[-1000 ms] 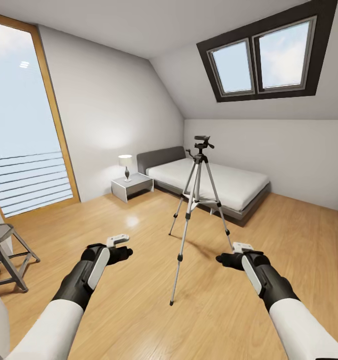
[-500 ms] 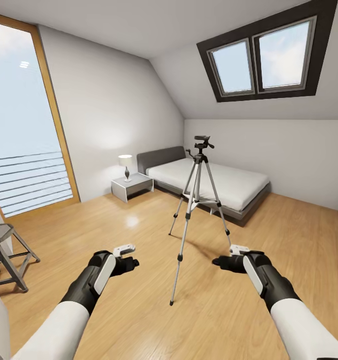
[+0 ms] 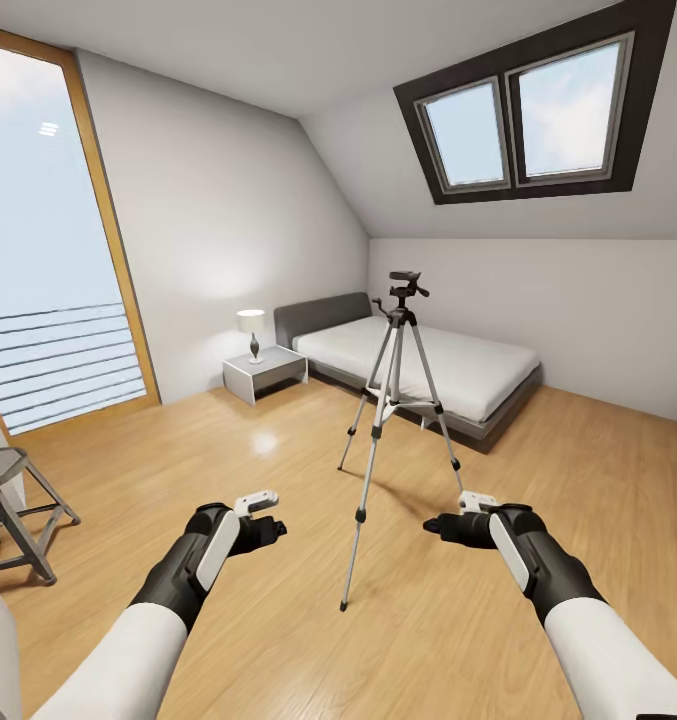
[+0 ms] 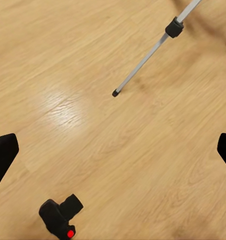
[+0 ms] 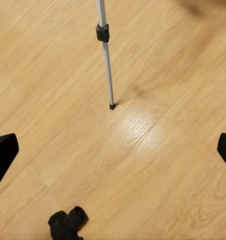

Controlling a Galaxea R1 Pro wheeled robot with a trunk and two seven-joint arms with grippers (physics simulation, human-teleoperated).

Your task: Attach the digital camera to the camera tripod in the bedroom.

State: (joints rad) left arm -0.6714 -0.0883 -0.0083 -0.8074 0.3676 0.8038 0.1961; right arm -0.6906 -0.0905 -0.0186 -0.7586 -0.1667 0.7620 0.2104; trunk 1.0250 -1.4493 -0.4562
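The digital camera (image 4: 59, 219) lies on the light wood floor (image 3: 278, 430), a small black body with a red round button; the left wrist view shows it apart from the foot of the nearest tripod leg, and the right wrist view shows the same black shape (image 5: 68, 224) on the floor, again apart from that foot. Nothing touches it.

The camera tripod (image 3: 393, 400) stands upright on the floor with its three silver legs spread, its black head and pan handle at the top bare of any camera. Its nearest leg (image 4: 143, 59) comes down to a black foot between the two arms in the head view.

The left gripper (image 3: 268, 525) hangs above the floor to the left of that nearest leg, and the right gripper (image 3: 440, 523) hangs to the right of it, both near the leg but clear of it. In each wrist view the dark fingertips (image 4: 3, 155) sit wide apart at the picture's edges with only floor between them, so both grippers are released and carry nothing.

Behind the tripod stands the grey bed (image 3: 428, 365), with a nightstand (image 3: 265, 372) and lamp (image 3: 251, 330) beside its head. A grey stool (image 3: 13, 505) stands well to the left of the tripod, near the tall wood-framed window (image 3: 48, 250). A dark-framed skylight (image 3: 533, 105) sits in the sloped ceiling above the bed.
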